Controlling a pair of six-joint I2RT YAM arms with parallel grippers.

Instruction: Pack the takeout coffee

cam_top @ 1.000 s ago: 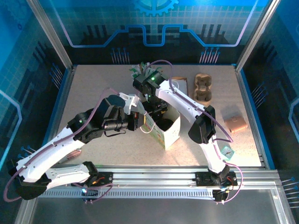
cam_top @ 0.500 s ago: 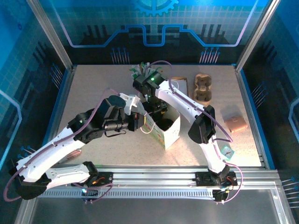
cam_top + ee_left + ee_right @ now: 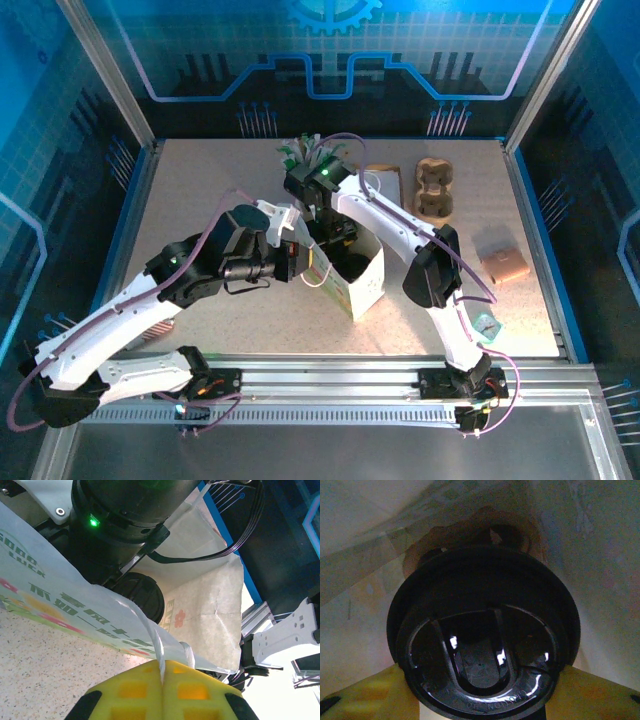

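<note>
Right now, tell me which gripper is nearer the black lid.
Right. The right gripper clasps the black lid inside the bag; the left gripper pinches the bag's handle nearby.

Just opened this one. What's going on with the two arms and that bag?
The left pincer is shut on the white cord handle of the printed paper bag, apparently holding its mouth open. The right pincer is down inside the bag, with its fingers on either side of the black lid. Whatever is under the lid is hidden from view. The lid is inside the bag and has not yet been let go.
</note>
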